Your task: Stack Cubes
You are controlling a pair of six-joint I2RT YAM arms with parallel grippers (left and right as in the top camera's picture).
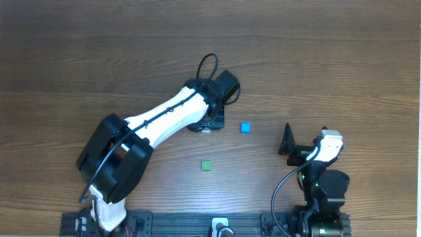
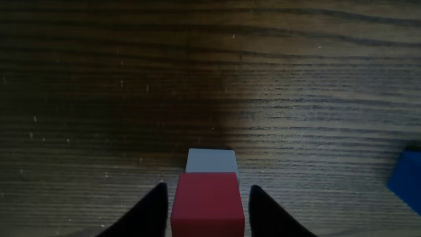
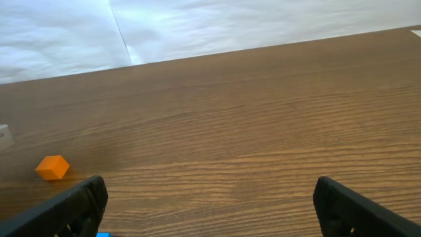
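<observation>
My left gripper (image 2: pixel 208 197) is opening around a red cube (image 2: pixel 207 205), seen in the left wrist view. A white cube (image 2: pixel 210 160) shows just past the red one, partly covered by it; I cannot tell whether they touch. In the top view the left gripper (image 1: pixel 207 124) is at the table's middle, with a blue cube (image 1: pixel 245 127) just to its right and a green cube (image 1: pixel 206 166) nearer the bases. The blue cube (image 2: pixel 408 181) also shows in the left wrist view. My right gripper (image 1: pixel 289 141) stands open near its base, holding nothing. An orange cube (image 3: pixel 52 166) lies far off in the right wrist view.
The wooden table (image 1: pixel 329 59) is bare across its far half and its left side. White paper (image 3: pixel 230 26) covers the wall beyond the table's edge in the right wrist view.
</observation>
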